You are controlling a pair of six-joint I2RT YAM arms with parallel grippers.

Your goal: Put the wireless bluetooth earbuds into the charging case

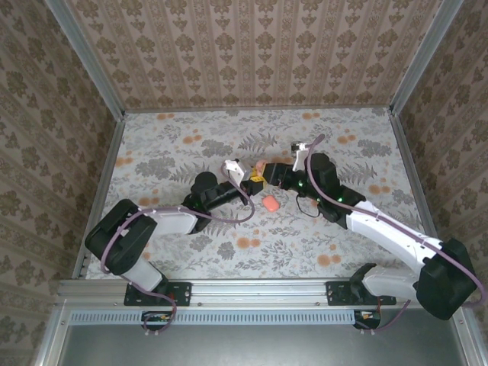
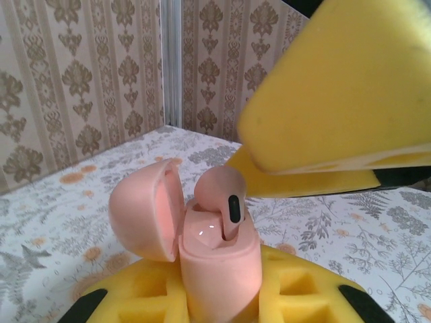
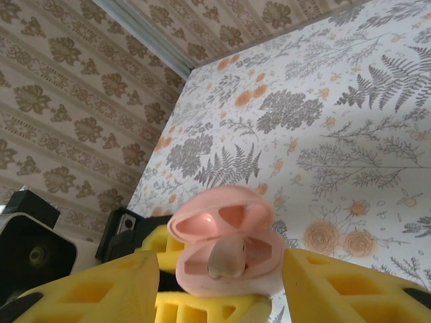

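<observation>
Floral tabletop (image 1: 305, 248), glossy rounded pink case (image 2: 219, 269)

left yellow-padded two-finger gripper (image 2: 219, 299): clamped on salmon-pink plastic charging case (image 2: 217, 259) | right yellow-padded two-finger gripper (image 3: 222, 296): jaws stood apart | both black-and-white arms: angled inward, tips nearly meeting

The table (image 1: 168, 145) is viewed from above and behind the arm bases. The open charging case (image 2: 219, 262) is seen close up by both wrist cameras, from opposite sides.
</observation>
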